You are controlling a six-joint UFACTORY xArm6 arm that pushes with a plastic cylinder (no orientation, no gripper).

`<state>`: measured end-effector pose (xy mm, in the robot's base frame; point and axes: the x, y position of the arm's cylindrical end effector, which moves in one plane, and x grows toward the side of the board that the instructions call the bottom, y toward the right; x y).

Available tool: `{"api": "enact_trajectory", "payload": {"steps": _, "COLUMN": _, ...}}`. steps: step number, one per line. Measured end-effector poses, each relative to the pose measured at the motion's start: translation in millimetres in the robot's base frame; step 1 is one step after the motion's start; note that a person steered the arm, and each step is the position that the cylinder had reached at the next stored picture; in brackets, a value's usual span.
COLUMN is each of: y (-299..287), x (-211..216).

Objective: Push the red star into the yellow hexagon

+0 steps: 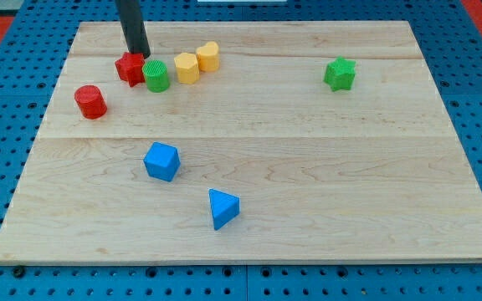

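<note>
The red star (129,68) lies near the view's top left of the wooden board (308,167). My tip (139,53) stands right behind it, at its top edge, touching or nearly touching. A green cylinder (156,75) sits against the star's right side. The yellow hexagon (187,68) lies just right of the green cylinder, so the cylinder is between star and hexagon. A second yellow block (207,56) sits touching the hexagon's upper right.
A red cylinder (90,101) lies lower left of the star. A blue cube (161,161) and a blue triangular block (223,208) lie toward the view's bottom centre. A green star (340,73) is at the upper right.
</note>
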<state>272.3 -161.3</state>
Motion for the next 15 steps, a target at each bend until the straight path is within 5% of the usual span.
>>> {"api": "enact_trajectory", "payload": {"steps": 2, "y": -56.2, "x": 12.8}}
{"api": "enact_trajectory", "payload": {"steps": 4, "y": 39.0, "x": 38.6}}
{"api": "enact_trajectory", "payload": {"steps": 8, "y": 80.2, "x": 170.7}}
{"api": "enact_trajectory", "payload": {"steps": 11, "y": 114.0, "x": 61.3}}
{"api": "enact_trajectory", "payload": {"steps": 15, "y": 54.9, "x": 54.5}}
